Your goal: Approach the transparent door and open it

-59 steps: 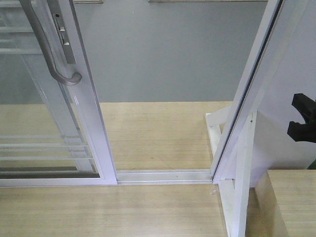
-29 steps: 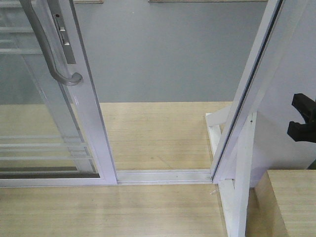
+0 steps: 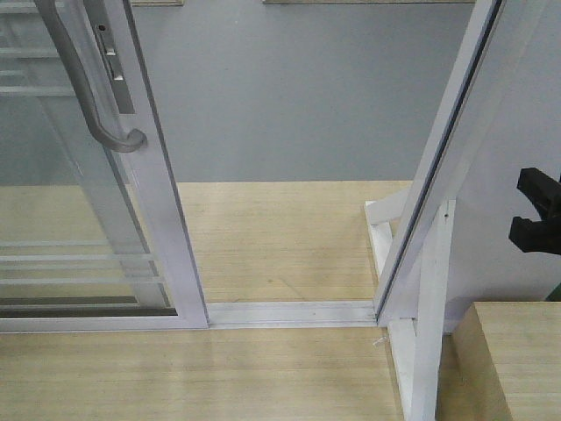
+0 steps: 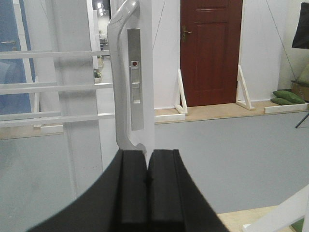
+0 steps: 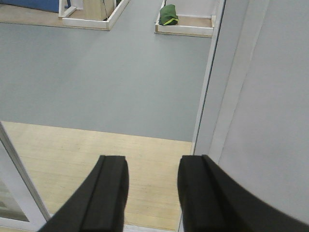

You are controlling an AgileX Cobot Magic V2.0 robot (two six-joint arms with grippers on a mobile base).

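The transparent door (image 3: 79,202) stands at the left, slid aside, with an open gap to its right. Its curved grey handle (image 3: 86,83) and lock plate (image 3: 112,60) sit on the white stile. In the left wrist view the handle (image 4: 117,72) and lock plate (image 4: 136,77) are straight ahead. My left gripper (image 4: 147,155) is shut and empty, still well back from the handle. My right gripper (image 5: 152,170) is open and empty, to the right of the gap. It also shows at the right edge of the front view (image 3: 523,208).
A white fixed frame post (image 3: 438,175) with a brace bounds the gap on the right. The floor track (image 3: 289,311) crosses the threshold. A wooden box (image 3: 517,360) sits at the lower right. Grey floor (image 3: 289,96) lies beyond, with a brown door (image 4: 210,48) and a green bag (image 5: 169,14).
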